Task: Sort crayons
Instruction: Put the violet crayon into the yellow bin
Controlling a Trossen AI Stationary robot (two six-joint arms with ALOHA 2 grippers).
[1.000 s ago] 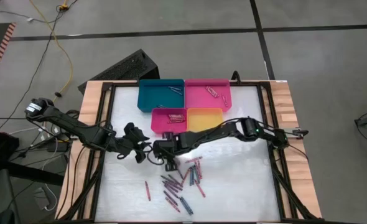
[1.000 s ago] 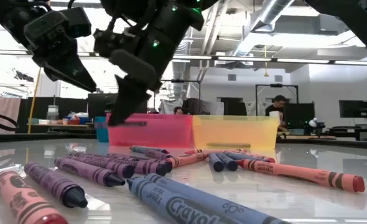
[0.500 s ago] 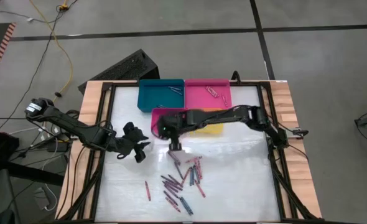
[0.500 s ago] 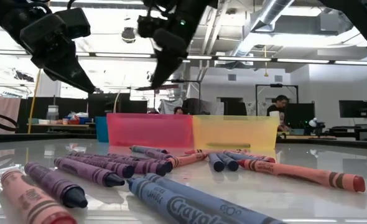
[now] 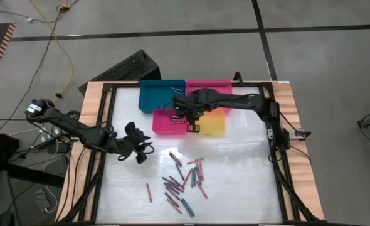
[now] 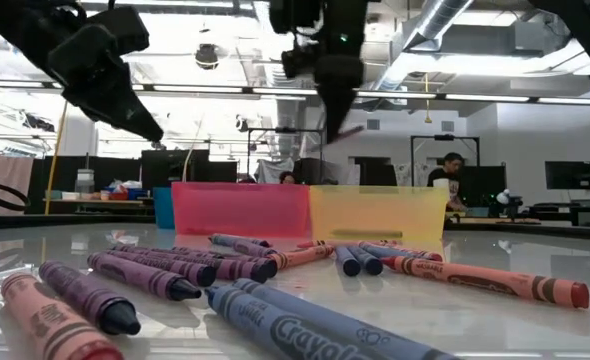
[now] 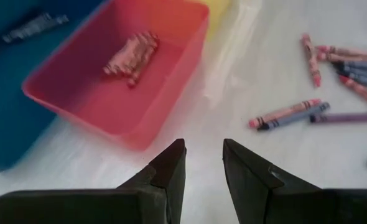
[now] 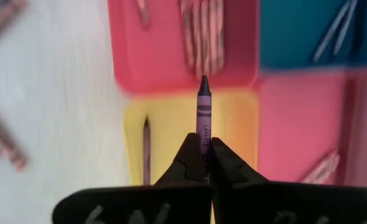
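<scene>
Purple crayon (image 8: pixel 203 115) pinched in right end effector (image 8: pixel 203 163), seemingly above yellow tray (image 8: pixel 171 134).

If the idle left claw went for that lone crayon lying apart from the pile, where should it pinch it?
Probably at mid-length, coming straight down. The lone crayon lies flat on the table with bare surface all round, so the left claw could straddle its thin body, fingers set across its long axis.

The grey concrete floor (image 5: pixel 172 37) carried dark seam lines and a yellow cable (image 5: pixel 58 44), while beyond the table a workshop showed ceiling strip lights (image 6: pixel 215 90), monitors (image 6: pixel 565 175) and a seated person (image 6: pixel 445 175).
</scene>
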